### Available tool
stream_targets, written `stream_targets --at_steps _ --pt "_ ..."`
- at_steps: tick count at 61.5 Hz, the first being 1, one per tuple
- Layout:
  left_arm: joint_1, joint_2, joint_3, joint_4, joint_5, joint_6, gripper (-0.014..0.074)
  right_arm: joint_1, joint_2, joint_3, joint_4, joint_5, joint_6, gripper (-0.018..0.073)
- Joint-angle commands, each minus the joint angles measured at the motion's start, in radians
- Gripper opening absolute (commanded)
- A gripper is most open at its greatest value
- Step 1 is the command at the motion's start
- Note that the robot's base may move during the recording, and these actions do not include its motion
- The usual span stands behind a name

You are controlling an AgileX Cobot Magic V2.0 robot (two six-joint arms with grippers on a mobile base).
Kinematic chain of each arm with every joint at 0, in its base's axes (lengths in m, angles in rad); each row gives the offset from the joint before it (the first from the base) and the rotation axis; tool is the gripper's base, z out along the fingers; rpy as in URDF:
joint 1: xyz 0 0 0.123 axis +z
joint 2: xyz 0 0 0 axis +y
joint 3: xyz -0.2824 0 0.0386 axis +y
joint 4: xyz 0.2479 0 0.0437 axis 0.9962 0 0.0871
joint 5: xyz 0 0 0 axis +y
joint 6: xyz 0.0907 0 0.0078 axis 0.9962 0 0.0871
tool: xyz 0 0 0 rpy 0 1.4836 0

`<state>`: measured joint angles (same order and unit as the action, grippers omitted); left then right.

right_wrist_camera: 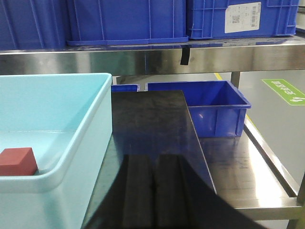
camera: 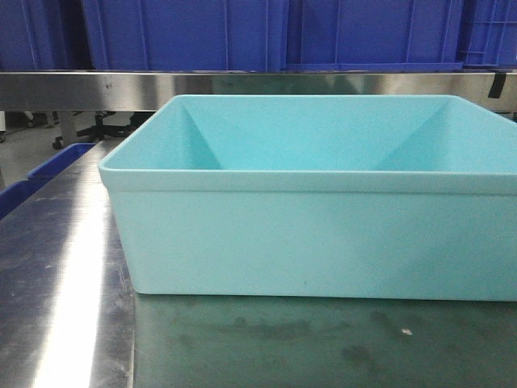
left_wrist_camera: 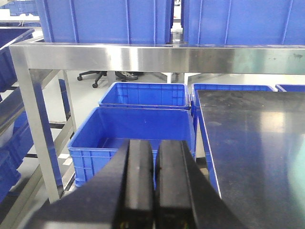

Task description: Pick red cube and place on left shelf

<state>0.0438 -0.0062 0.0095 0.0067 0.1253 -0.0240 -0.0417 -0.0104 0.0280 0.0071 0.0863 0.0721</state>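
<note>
The red cube (right_wrist_camera: 17, 161) lies on the floor of a light teal bin (right_wrist_camera: 76, 162), seen only in the right wrist view at the lower left. The bin's front wall (camera: 315, 242) fills the front view and hides the cube there. My right gripper (right_wrist_camera: 152, 164) is shut and empty, to the right of the bin over the dark table top. My left gripper (left_wrist_camera: 155, 152) is shut and empty, hanging off the table's left edge over blue crates. The steel shelf rail (left_wrist_camera: 143, 57) runs across above.
Blue crates (left_wrist_camera: 133, 133) sit on the floor left of the dark table (left_wrist_camera: 257, 143). More blue crates (camera: 266, 32) stand on the steel shelf (camera: 242, 87). A blue crate (right_wrist_camera: 209, 102) sits on a lower steel ledge (right_wrist_camera: 248, 176) at the right.
</note>
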Motion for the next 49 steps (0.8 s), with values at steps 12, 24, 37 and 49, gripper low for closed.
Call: stream_targets --at_steps 12,24,37,49 --pt "0.002 -0.017 0.023 -0.007 -0.086 -0.001 0.0102 0.002 -0.022 -0.015 -0.001 -0.092 -0.005 0.0048" --pt "0.002 -0.017 0.023 -0.007 -0.086 -0.001 0.0102 0.002 -0.022 -0.015 -0.001 -0.092 -0.005 0.0048" --pt "0.002 -0.017 0.023 -0.007 -0.086 -0.001 0.0102 0.002 -0.022 -0.015 -0.001 -0.092 -0.005 0.0048" --pt "0.002 -0.017 0.023 -0.007 -0.086 -0.001 0.0102 0.002 -0.022 -0.015 -0.001 -0.093 -0.005 0.0048"
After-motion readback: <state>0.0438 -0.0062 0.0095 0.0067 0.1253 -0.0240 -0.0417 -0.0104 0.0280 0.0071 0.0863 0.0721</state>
